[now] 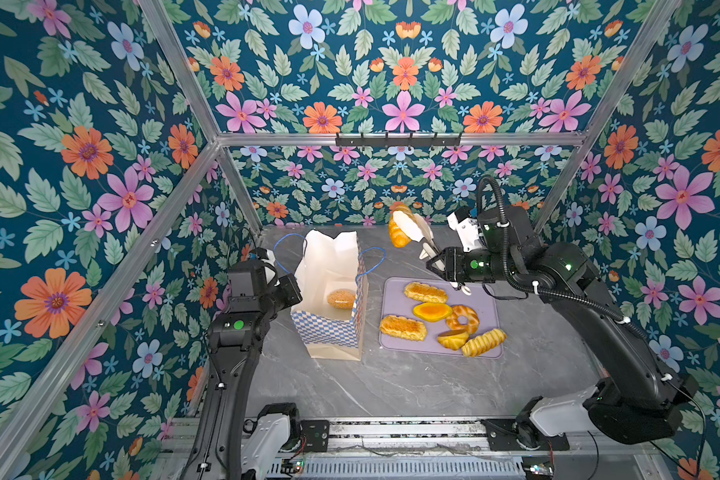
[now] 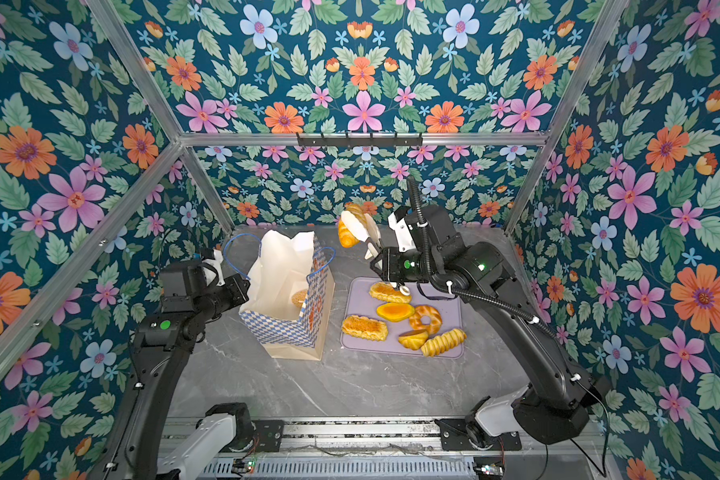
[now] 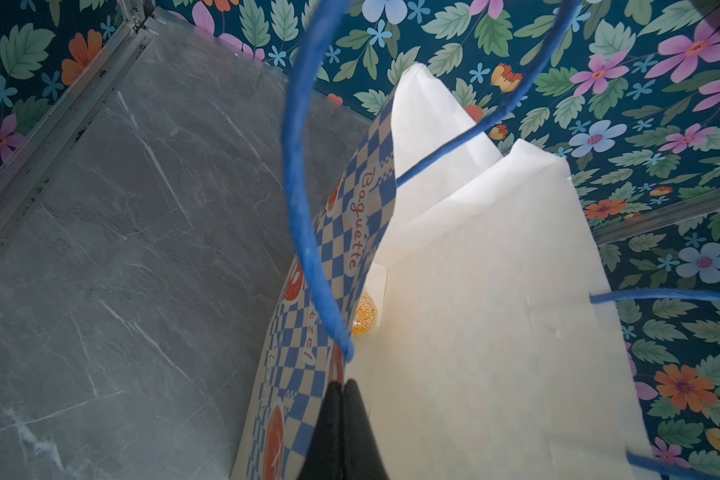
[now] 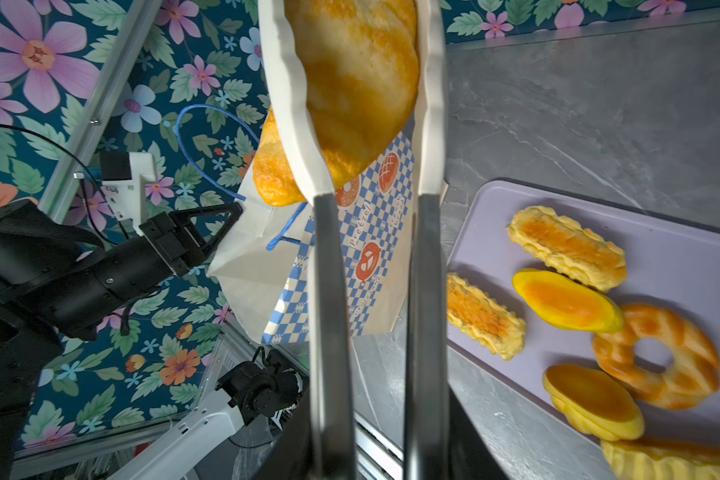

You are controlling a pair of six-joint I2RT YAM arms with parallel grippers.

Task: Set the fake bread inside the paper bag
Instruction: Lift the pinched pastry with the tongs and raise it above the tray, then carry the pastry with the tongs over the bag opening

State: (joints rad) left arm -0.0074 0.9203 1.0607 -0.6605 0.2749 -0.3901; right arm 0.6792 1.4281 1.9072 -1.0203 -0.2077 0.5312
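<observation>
While one sesame bun [image 1: 341, 298] already lies on the floor of the paper bag [image 1: 329, 332], most of the job is left. Six pieces of fake bread [image 1: 403, 327] sit on the lilac tray [image 1: 489, 299], at 3 o'clock of the bag in both top views. One more piece, a croissant [image 1: 398, 239], hangs in the air at about 1 o'clock of the bag's mouth, near it but not yet above it. By my reckoning the task has barely begun, with the second piece on its way.

The right arm rises from its base at the table's 5 o'clock corner. Its elbow is high and its forearm is roughly level, aimed toward 10 o'clock. The right gripper [image 1: 435, 261] is clamped on the handles of white-tipped tongs [image 1: 412, 226], and the scalloped heads of the tongs squeeze the croissant from both sides.

The left arm stands at 9 o'clock of the bag with its wrist bent toward it. In the left wrist view the left gripper [image 3: 342, 392] has its black fingers pressed together on the bag's rim, just below the root of a blue cord handle [image 3: 304, 216]. This seems to be steadying the upright bag and keeping its mouth open.
</observation>
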